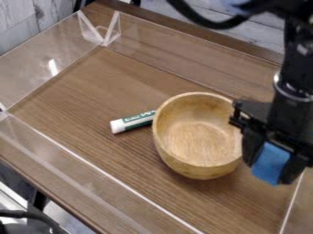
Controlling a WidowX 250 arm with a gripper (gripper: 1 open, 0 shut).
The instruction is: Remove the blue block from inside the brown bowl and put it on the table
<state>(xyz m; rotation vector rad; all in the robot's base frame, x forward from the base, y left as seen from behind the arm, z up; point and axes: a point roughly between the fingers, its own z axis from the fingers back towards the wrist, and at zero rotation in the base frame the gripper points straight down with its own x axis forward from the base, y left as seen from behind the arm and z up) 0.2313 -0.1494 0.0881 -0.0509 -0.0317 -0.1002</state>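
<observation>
Block [270,164]: bright blue, brick-shaped; out of the bowl, hanging in the tool over the desk just right of the bowl's rim, near the right-hand clear wall. Whether its lower end touches the desk cannot be told.
Block, axis: long axis roughly upright, tipped slightly; lower end points at the desk, upper end hidden between the jaws.
Block, handling (judged): stiff, light, matte faces that should not slip; not fragile. Best held across the two broad flat faces near mid-length, as it appears to be held here.
Tool [274,151]: black, pointing down, clamped on the block's upper part; jaws stand either side of it.
Bowl [184,161]: round, light-brown wood, thick rim; empty, upright, mid-desk.
Tube [134,121]: small, white with green print; lies flat just left of the bowl, not part of the job.
Desk [98,91]: dark wood grain, edged by low clear walls.
Step (judged): removal done; placing remains. Lower until the block's end meets the desk, then release; set on end it may topple.
Risk (judged): right wall is close to the tool.
</observation>
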